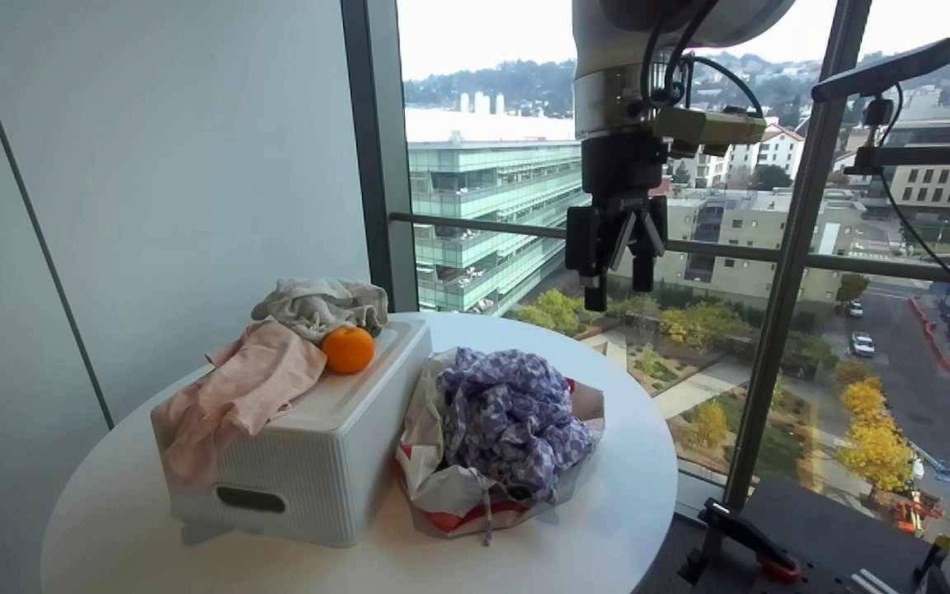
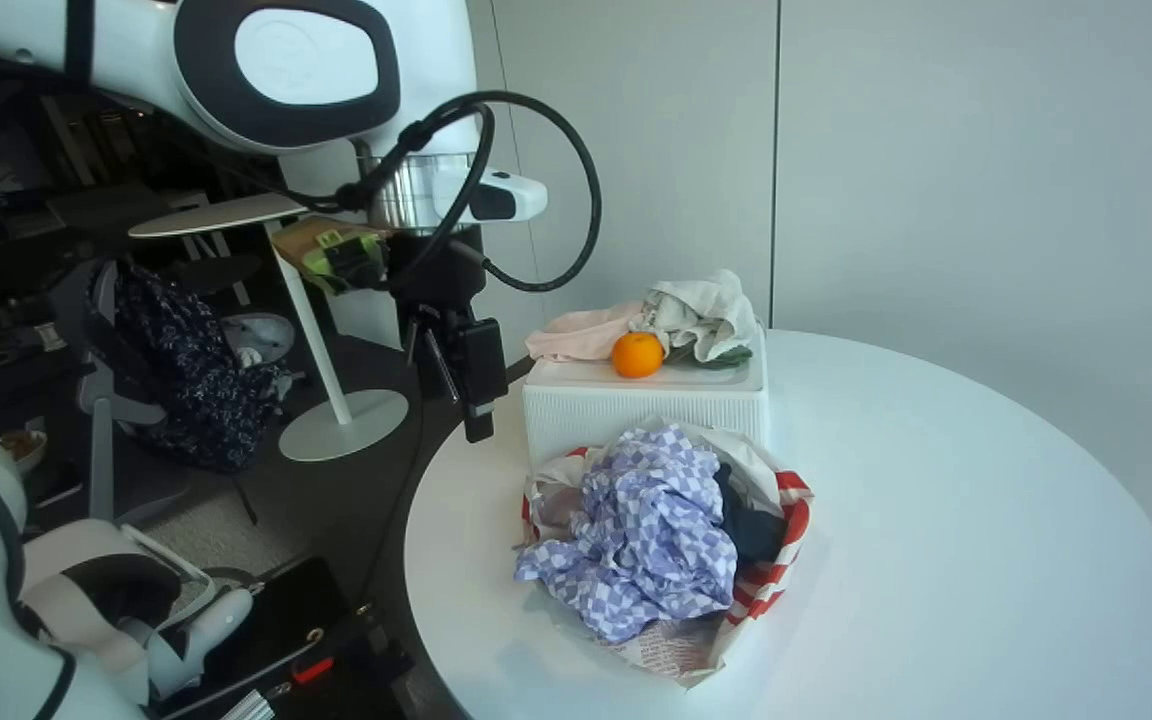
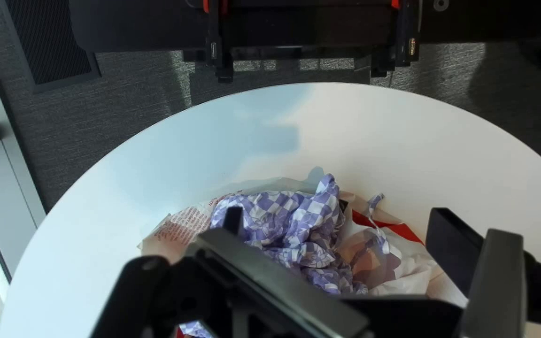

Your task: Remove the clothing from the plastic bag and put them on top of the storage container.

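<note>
A white and red plastic bag (image 1: pixel 421 412) (image 2: pixel 791 530) lies spread open on the round table. A purple and white checkered garment (image 1: pixel 516 421) (image 2: pixel 651 540) is heaped in it and spills over its edge. A dark cloth (image 2: pixel 751 525) shows beside the garment inside the bag. The white ribbed storage container (image 1: pixel 277 462) (image 2: pixel 636 410) stands next to the bag. A pink cloth (image 1: pixel 256 367) and a pale beige cloth (image 1: pixel 322 305) lie on its lid. My gripper (image 1: pixel 619 287) is open and empty above the table; in the wrist view (image 3: pixel 338 225) its fingers are wide apart over the bag.
An orange (image 1: pixel 349 350) (image 2: pixel 637 355) sits on the container's lid beside the cloths, with a dark green bit of cloth or leaf (image 2: pixel 721 357) near it. The white round table (image 2: pixel 956 540) carries everything. A wall and a window stand behind the table.
</note>
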Controlling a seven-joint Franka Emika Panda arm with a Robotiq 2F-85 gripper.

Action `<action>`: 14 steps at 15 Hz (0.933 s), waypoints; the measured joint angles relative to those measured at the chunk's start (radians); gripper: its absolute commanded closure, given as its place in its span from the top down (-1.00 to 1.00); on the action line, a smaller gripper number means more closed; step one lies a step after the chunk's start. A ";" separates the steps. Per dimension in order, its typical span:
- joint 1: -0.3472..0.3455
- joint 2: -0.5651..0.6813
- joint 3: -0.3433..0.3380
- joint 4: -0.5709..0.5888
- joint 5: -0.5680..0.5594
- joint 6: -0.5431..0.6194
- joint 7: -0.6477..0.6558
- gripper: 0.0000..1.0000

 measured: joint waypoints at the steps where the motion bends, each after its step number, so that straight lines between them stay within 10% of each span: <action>1: 0.000 0.000 0.000 0.000 0.000 0.000 0.000 1.00; 7: -0.011 0.030 0.000 -0.039 -0.021 0.084 0.032 1.00; 14: -0.093 0.287 0.000 -0.077 -0.112 0.555 0.173 1.00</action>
